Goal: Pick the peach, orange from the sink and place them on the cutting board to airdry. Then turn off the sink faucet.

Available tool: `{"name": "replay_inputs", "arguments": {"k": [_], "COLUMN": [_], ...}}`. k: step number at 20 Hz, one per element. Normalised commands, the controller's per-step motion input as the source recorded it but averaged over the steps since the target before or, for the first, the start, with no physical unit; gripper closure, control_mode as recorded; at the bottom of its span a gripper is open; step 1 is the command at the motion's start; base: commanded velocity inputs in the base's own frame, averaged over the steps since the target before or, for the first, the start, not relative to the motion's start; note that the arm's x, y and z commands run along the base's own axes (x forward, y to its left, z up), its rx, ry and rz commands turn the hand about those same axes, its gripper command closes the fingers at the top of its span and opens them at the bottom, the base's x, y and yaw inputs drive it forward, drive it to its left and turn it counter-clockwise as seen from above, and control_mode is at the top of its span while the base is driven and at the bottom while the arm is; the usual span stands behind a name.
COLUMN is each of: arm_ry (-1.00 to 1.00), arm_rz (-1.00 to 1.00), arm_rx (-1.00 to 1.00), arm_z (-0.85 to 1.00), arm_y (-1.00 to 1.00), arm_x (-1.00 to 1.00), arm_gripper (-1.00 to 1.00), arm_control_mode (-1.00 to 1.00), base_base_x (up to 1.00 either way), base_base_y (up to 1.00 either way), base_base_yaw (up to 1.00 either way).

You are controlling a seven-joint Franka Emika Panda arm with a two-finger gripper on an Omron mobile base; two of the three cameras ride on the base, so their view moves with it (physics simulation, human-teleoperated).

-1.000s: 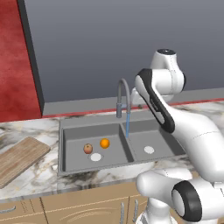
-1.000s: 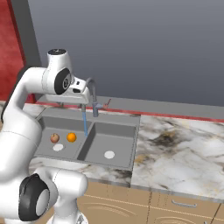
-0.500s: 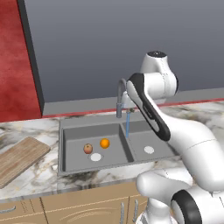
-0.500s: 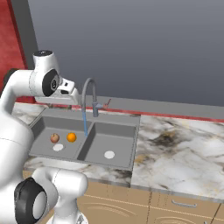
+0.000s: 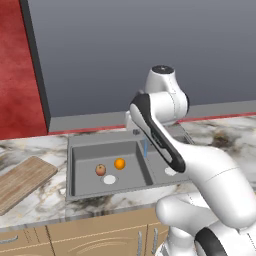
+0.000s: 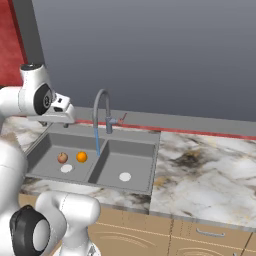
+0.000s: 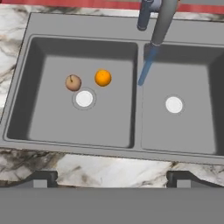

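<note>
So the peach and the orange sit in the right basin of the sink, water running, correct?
Not quite: the peach and the orange sit in the left basin of the sink, beside its drain, as the hand view shows. Water does run from the sink faucet.

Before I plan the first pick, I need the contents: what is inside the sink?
The left basin of the sink holds the peach, the orange and a white drain. The right basin holds only its drain and the faucet's running water. Nothing looks covered.
</note>
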Motion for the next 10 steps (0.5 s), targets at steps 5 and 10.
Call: {"name": "replay_inputs", "arguments": {"k": [5, 10], "arm_ry": [0.0, 0.0], "arm_rz": [0.0, 0.0], "arm_rx": [0.0, 0.01], "arm_z": [-0.25, -0.29], "arm_y": [0.39, 0.38], "arm_x": [0.0, 0.0], "arm_gripper": [-1.0, -1.0], "arm_control_mode": [-1.0, -1.0], "base_base_x": [0.0, 0.0], "base_base_y": [0.0, 0.0], "base_base_yaw": [0.0, 0.0]}}
